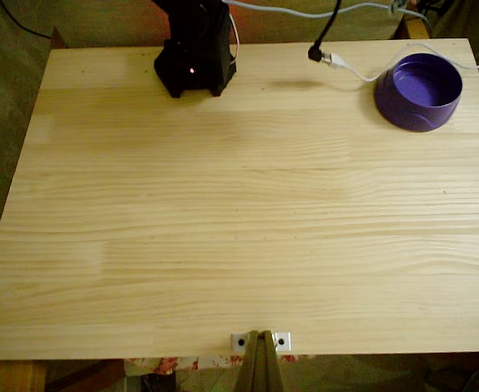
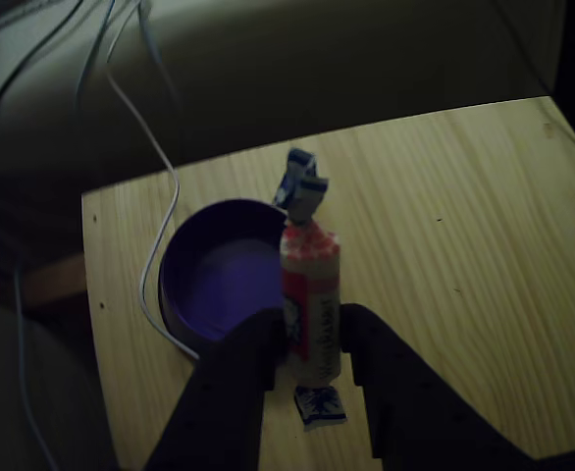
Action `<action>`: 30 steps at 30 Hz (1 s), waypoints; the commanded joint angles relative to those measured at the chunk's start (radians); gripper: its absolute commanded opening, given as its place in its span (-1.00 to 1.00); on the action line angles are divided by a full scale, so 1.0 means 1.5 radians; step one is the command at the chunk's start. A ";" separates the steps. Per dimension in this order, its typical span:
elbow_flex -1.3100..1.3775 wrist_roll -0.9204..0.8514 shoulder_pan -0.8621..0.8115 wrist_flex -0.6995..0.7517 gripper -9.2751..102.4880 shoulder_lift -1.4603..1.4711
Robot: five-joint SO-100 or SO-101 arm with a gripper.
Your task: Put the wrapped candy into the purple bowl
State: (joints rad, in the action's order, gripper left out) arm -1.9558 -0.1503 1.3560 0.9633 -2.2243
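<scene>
In the other view my gripper (image 2: 312, 334) is shut on the wrapped candy (image 2: 310, 285). The candy has a pinkish-orange and white middle, and its two dark fingers (image 2: 253, 363) press its sides. One twisted silvery-blue end sticks up past the fingers and the other hangs below. The candy is held in the air, just right of the purple bowl (image 2: 219, 280) and well above its rim. In the fixed view the purple bowl (image 1: 419, 91) stands at the table's far right corner with nothing in it.
The arm's black base (image 1: 194, 49) sits at the table's far edge, left of centre. A white USB plug (image 1: 331, 60) with its white cable (image 1: 362, 75) lies beside the bowl and runs off the table's back. A thin cable (image 2: 155, 265) curves round the bowl's left side.
</scene>
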 commanded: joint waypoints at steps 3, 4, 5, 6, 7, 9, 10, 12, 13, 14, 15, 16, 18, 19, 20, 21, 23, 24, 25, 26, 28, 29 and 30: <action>0.038 -0.038 0.007 -0.051 -0.83 0.111; 0.052 -0.040 0.009 -0.052 -0.83 0.137; 0.067 -0.041 0.010 -0.053 -0.83 0.161; 0.082 -0.042 0.011 -0.057 -0.83 0.182; 0.098 -0.042 0.012 -0.060 -0.82 0.205; 0.134 -0.045 0.010 -0.061 -0.82 0.256; 0.150 -0.045 0.007 -0.060 -0.82 0.280; 0.181 -0.046 0.005 -0.057 -0.82 0.325; 0.193 -0.046 0.006 -0.056 -0.82 0.344; 0.205 -0.046 0.009 -0.055 -0.82 0.360; 0.216 -0.046 0.013 -0.055 -0.82 0.376; 0.228 -0.046 0.018 -0.055 -0.82 0.390; 0.250 -0.046 0.028 -0.054 -0.82 0.417; 0.259 -0.046 0.032 -0.053 -0.82 0.430; 0.266 -0.046 0.035 -0.051 -0.82 0.439; 0.271 -0.046 0.038 -0.049 -0.82 0.446; 0.275 -0.047 0.043 -0.045 -0.82 0.456; 0.275 -0.047 0.045 -0.045 -0.82 0.457; 0.274 -0.047 0.046 -0.047 -0.82 0.458; 0.273 -0.045 0.047 -0.048 -0.80 0.460; 0.274 -0.038 0.048 -0.049 -0.72 0.465; 0.274 -0.034 0.049 -0.048 -0.68 0.467; 0.274 -0.032 0.050 -0.048 -0.65 0.469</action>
State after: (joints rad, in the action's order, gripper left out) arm -1.6306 -0.2086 1.4220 0.8958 -1.5064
